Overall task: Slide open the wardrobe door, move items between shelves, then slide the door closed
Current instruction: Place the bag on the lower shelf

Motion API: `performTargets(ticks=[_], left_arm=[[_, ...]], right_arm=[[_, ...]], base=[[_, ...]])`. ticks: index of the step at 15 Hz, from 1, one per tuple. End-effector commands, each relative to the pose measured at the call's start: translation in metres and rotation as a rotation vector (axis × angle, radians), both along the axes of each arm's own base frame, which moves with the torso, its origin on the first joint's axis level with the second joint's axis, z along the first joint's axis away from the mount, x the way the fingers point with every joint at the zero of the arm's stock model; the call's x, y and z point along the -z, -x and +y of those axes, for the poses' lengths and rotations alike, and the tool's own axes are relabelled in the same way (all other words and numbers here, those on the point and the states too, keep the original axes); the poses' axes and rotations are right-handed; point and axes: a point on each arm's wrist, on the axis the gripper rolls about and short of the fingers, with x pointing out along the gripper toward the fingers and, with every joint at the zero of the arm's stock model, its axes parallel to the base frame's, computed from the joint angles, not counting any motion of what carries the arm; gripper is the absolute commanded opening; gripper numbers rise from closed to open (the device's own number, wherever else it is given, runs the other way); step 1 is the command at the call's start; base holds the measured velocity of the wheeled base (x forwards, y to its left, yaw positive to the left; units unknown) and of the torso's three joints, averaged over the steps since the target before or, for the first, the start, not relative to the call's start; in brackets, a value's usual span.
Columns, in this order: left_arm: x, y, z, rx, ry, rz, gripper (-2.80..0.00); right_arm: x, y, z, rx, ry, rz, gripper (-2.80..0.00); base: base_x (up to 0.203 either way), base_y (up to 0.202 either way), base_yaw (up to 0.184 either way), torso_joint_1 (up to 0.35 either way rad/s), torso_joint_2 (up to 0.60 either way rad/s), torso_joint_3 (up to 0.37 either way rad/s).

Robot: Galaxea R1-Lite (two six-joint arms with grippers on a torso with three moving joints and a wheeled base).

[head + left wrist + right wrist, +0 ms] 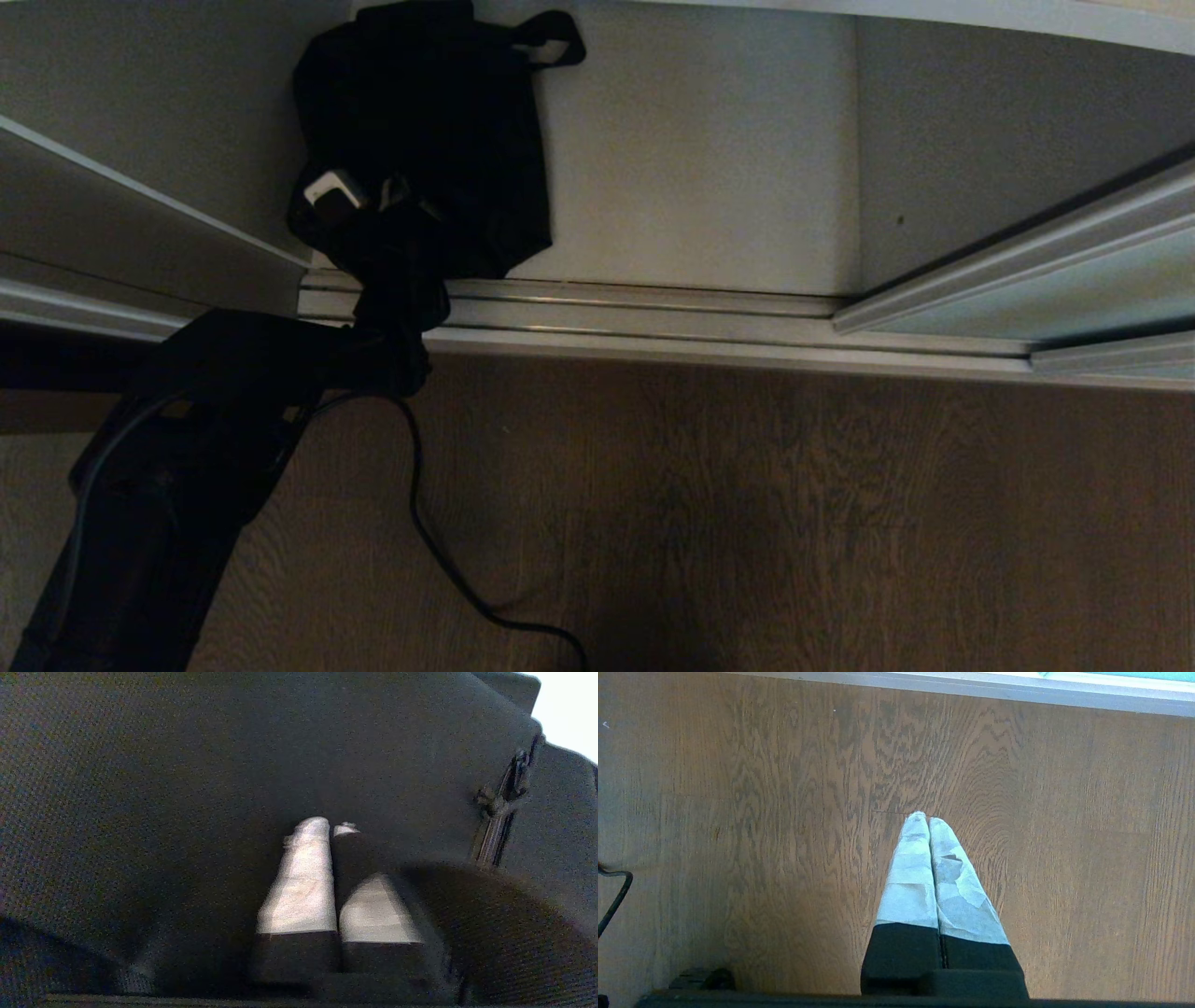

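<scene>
While the left claw pressed into the black bag, its fingers nearly together with a fold of fabric between them, the bag lay on the white shelf just beyond it; the right claw hung clenched, empty, above the wooden floor.

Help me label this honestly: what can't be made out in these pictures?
- Left wrist view: whether the left gripper pinches fabric of the black bag; a fold covers one finger.
- Head view: the bag's top, cut by the upper edge.
- Head view: the sliding wardrobe door, mostly beyond the right edge.
</scene>
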Motion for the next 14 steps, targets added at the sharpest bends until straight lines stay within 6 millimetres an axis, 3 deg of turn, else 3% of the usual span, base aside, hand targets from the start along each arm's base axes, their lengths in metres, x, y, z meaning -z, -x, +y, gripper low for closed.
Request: performTargets(ticks=[1, 5, 12, 14], left_arm=[[-0.002, 0.001, -0.003, 0.006, 0.003, -0.005, 0.0], [-0.021, 0.009, -0.002, 0.015, 0.011, -0.008, 0.0], [-0.04, 0.017, -0.01, 0.115, -0.102, 0.352, 0.0], [-0.055, 0.027, -0.009, 0.196, -0.066, 0.406, 0.0]], right_arm=[[0.001, 0.0, 0.0, 0.0, 0.0, -0.002, -2.8], [0.0, 0.0, 0.0, 0.0, 0.0, -0.003, -2.8], [0.001, 0.0, 0.0, 0.0, 0.0, -0.002, -2.8], [0.0, 0.0, 0.0, 0.0, 0.0, -0.003, -2.8]], base=[[0.0, 0.0, 0.0, 0.0, 0.0, 0.0], [0.0, 0.0, 0.0, 0.0, 0.0, 0.0], [0.0, 0.0, 0.0, 0.0, 0.0, 0.0], [0.0, 0.0, 0.0, 0.0, 0.0, 0.0]])
